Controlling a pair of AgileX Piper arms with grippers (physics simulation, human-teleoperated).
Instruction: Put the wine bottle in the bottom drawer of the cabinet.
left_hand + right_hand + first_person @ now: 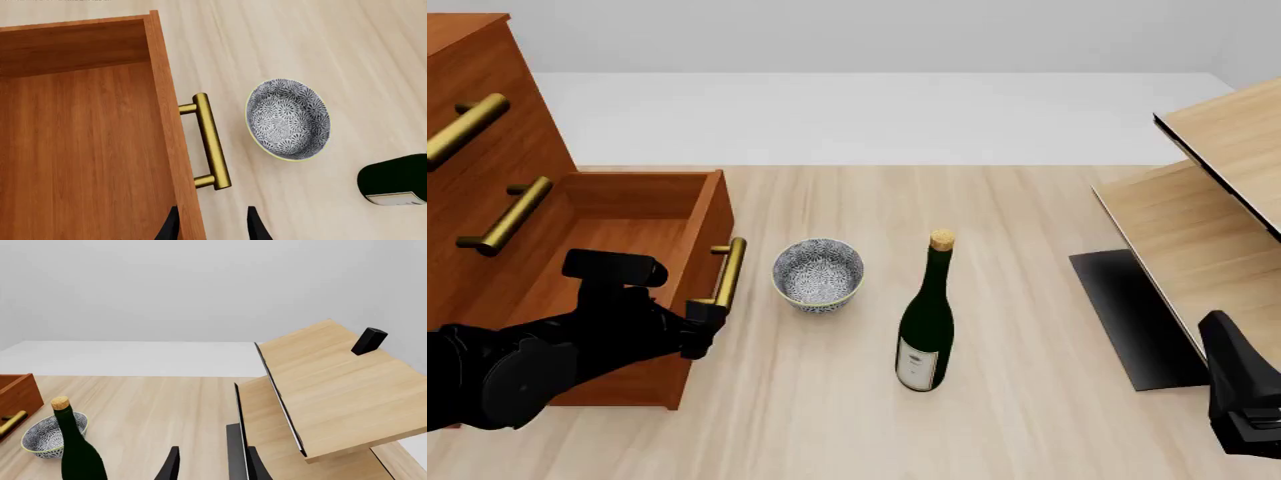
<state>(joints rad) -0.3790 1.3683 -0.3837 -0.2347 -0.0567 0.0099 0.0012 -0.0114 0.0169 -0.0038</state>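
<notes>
**Wine bottle upright, drawer open**

Both grippers, left gripper (pixel 212 227) and right gripper (pixel 212 465), have their jaws apart, holding nothing. The dark green wine bottle (pixel 926 322), with tan cork and white label, stands on the table (pixel 1028 420) beside the speckled bowl (pixel 818 274). Left of it, the bottom drawer (pixel 627 230) of the cabinet (pixel 481 120) is pulled out.

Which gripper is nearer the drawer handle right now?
Left. The left gripper sits right at the handle of the open bottom drawer, jaws open. The right gripper is far off by the shelf unit, past the bottle.
</notes>
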